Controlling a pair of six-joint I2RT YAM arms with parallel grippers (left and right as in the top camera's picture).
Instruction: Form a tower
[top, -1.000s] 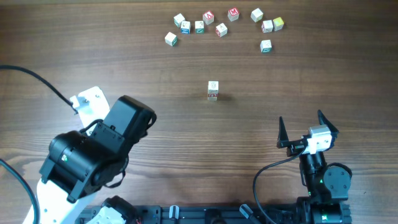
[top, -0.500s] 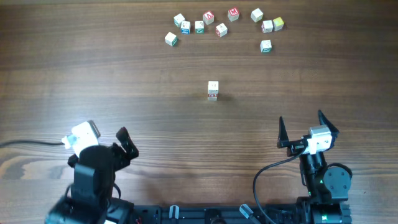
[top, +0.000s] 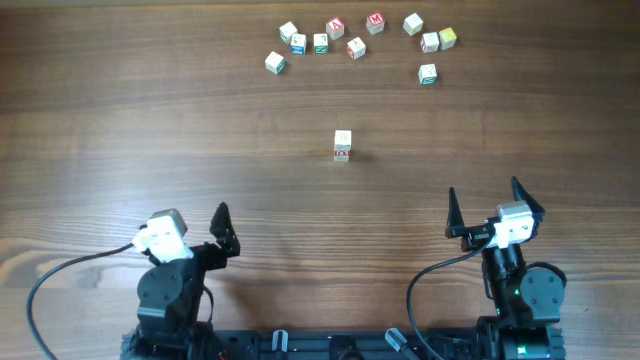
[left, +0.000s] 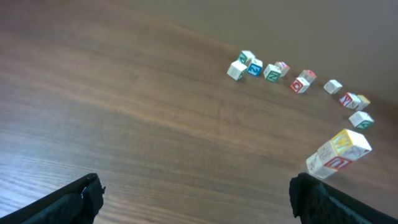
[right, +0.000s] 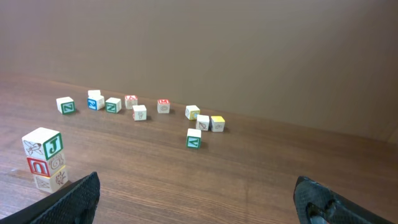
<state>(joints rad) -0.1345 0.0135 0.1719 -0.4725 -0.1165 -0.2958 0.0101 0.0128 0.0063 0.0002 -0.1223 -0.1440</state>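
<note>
The tower (top: 342, 146) is a short column of three letter cubes standing alone mid-table. The left wrist view shows it leaning into frame at the right (left: 339, 154), with a yellow face on the top cube. In the right wrist view it stands at the left (right: 43, 160), with a green J on top and a red-lettered cube in the middle. My left gripper (top: 190, 218) is open near the front left, far from the tower, jaws wide over bare wood (left: 196, 186). My right gripper (top: 483, 190) is open at the front right, holding nothing (right: 198, 183).
Several loose letter cubes (top: 355, 48) with red, green and blue faces lie scattered along the far edge, also seen in the left wrist view (left: 272, 72) and the right wrist view (right: 193, 137). A black cable (top: 60, 275) loops by the left arm.
The left arm has folded back from a raised, sideways pose to a low rest at the front left, its gripper now pointing forward. The right arm and the tower have not moved.
</note>
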